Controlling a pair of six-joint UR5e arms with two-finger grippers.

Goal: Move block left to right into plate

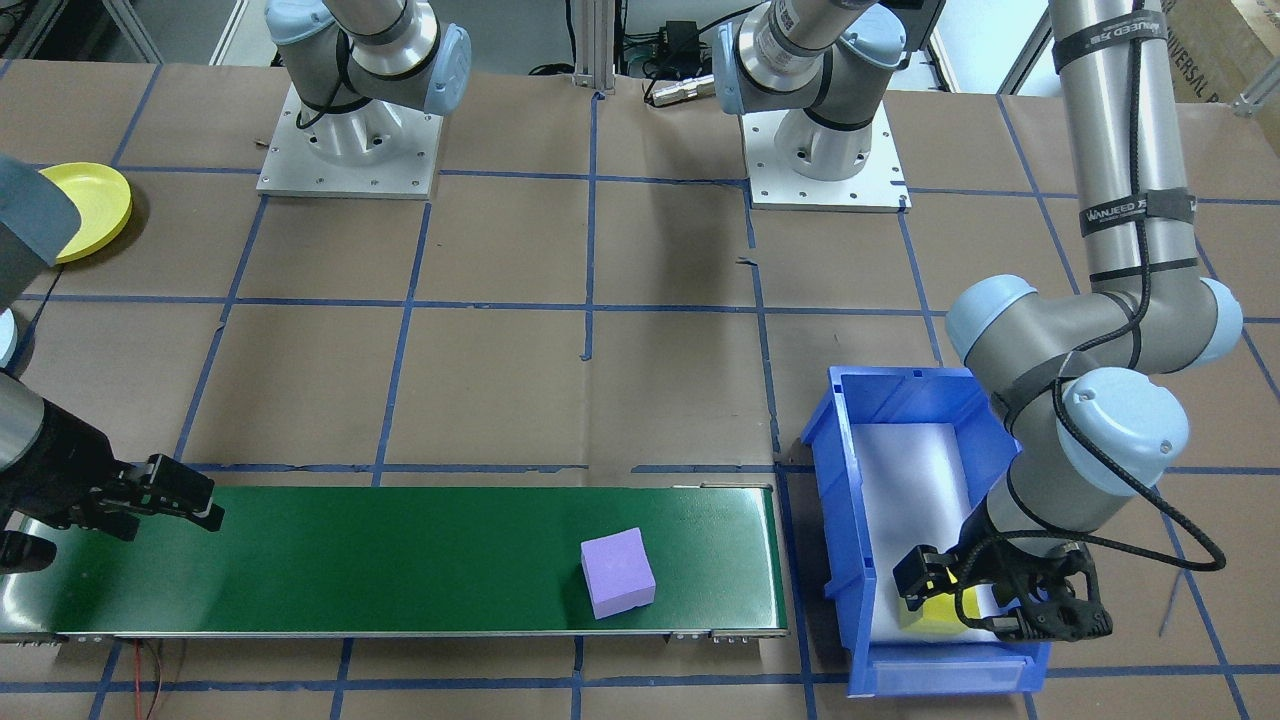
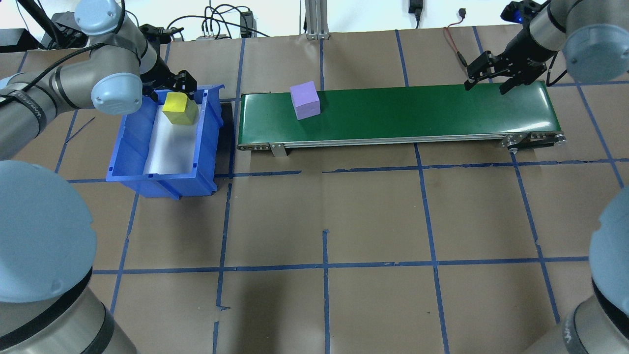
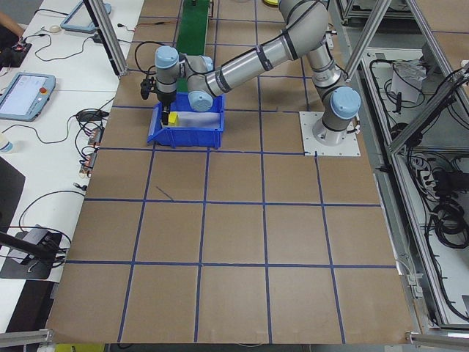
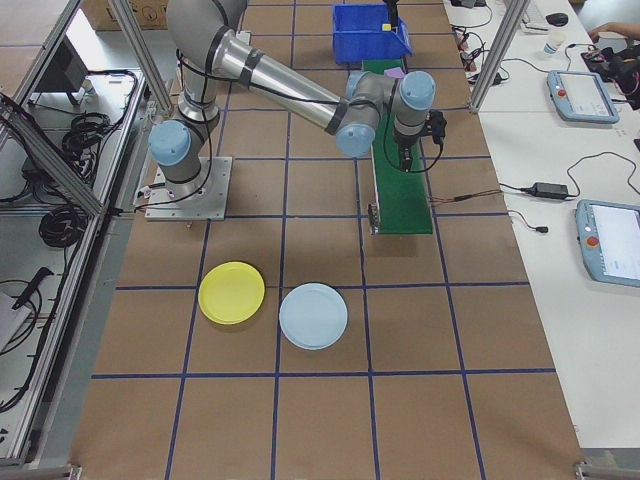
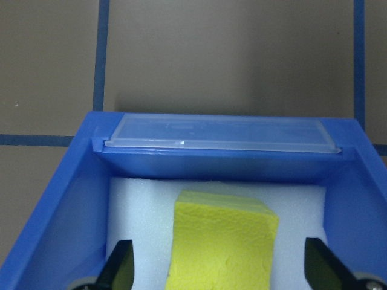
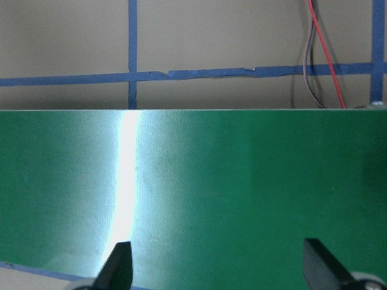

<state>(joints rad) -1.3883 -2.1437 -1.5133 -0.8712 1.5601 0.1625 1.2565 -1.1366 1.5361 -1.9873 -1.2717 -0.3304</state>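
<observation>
Left gripper (image 2: 169, 91) is down in the blue bin (image 2: 128, 147), jaws spread wide either side of the yellow block (image 2: 180, 108), nothing held yet. Best bet: sink lower, centre it, squeeze flat faces. Further along, a purple block (image 2: 304, 100) sits on the green belt (image 2: 417, 115). Right gripper (image 2: 491, 81) hovers over the belt's far end, jaws wide, empty.

Black straps (image 1: 1138, 212) on the left arm read roughly "WANJEED".
</observation>
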